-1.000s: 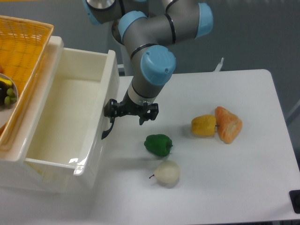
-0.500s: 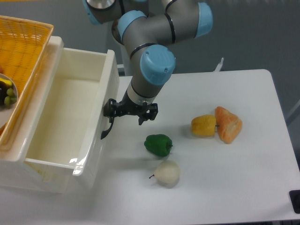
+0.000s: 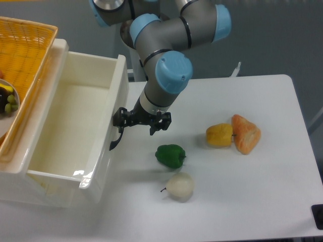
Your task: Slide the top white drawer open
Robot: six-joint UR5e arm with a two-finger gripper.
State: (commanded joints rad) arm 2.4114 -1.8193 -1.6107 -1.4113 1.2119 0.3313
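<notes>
Your black two-finger end effector (image 3: 142,120) has stayed almost still over the last second, fingers apart, just beside the curved black handle (image 3: 116,140). The glossy white plastic top drawer (image 3: 70,126) stands pulled far out over the bench (image 3: 252,201); opening looks done.

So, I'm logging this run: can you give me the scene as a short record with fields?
drawer: top white drawer slid well out, tray looks empty
handle: curved black handle on the drawer front
gripper: gripper right beside the handle; grip unclear
basket: orange woven basket on the cabinet top
table items: green pepper, pale pear, yellow pepper, orange piece
</notes>
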